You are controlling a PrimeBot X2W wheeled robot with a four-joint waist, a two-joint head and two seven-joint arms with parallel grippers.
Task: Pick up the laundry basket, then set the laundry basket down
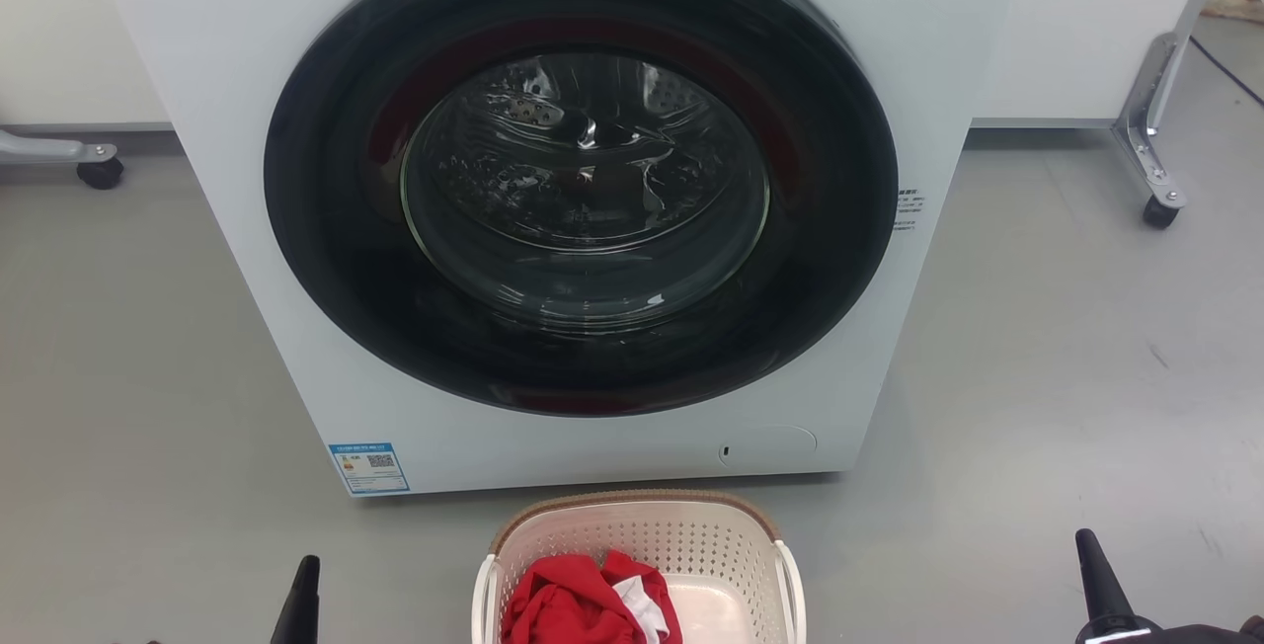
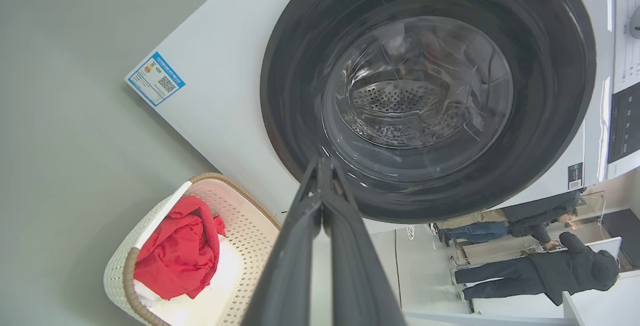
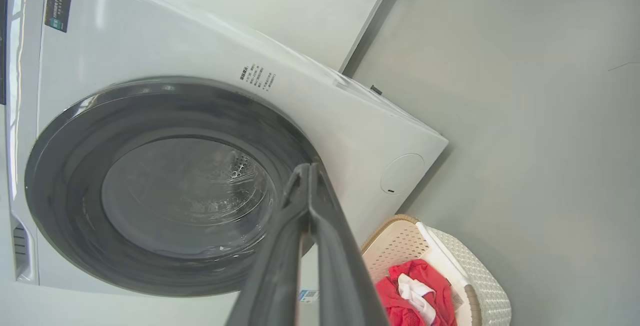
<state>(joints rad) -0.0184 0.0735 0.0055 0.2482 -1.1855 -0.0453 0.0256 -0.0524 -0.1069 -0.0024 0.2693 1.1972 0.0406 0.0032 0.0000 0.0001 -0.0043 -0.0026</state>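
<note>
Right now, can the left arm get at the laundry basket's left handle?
Probably yes: bare floor lies between the left gripper and the laundry basket, with its left handle exposed. The fingers are shut, so they must open first.

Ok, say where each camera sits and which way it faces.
Head: up high, facing forward and down at the washing machine and laundry basket; left gripper and right gripper at bottom corners.
Left wrist: looks along its shut fingers at the machine's door.
Right wrist: same, from the other side.
All share machine and basket.
</note>
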